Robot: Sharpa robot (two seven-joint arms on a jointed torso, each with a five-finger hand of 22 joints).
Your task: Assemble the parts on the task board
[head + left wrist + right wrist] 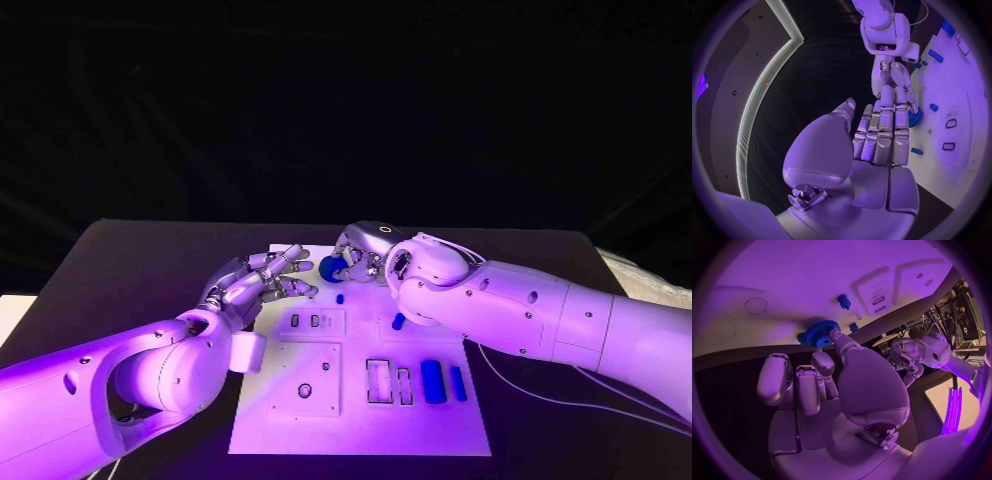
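Observation:
The white task board [361, 430] lies mid-table. My right hand [372, 250] is over its far edge and holds a blue gear [335, 268] at its fingertips; the gear [822, 333] sits against the board [786, 280] with a fingertip [839, 340] on it. My left hand [263, 280] hovers over the board's far left part, fingers apart, holding nothing. In the left wrist view, my left hand [879, 145] reaches toward the right hand [895, 82] and the gear [915, 116]. A small blue peg [340, 297] stands just in front of the gear.
A short blue piece [398, 321] lies mid-board. Two blue cylinders [433, 381] [457, 383] lie at the near right beside rectangular slots [379, 380]. Small slots [310, 322] and a round hole [304, 390] are on the left. Black table [144, 260] surrounds the board.

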